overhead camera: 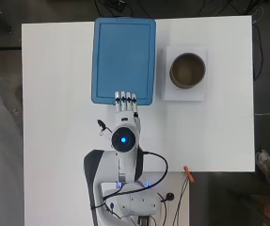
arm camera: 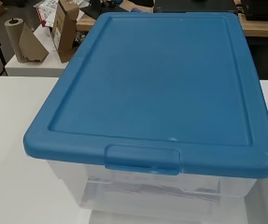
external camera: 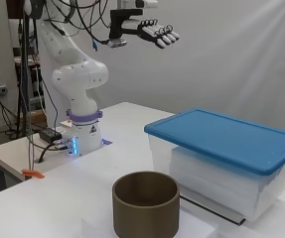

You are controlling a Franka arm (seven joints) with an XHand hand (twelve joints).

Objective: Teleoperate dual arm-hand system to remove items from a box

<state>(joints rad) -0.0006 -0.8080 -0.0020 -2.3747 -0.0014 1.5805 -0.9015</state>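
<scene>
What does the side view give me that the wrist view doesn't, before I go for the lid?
Only the side view shows the hand, open with fingers straight, held high above the table and clear of the box, plus the brown round container beside the box on a white pad. Only the wrist view shows the lid's latch tab on the near edge and the room clutter behind. Both show the blue lid seated on the clear box; its contents are hard to make out through the walls.
</scene>
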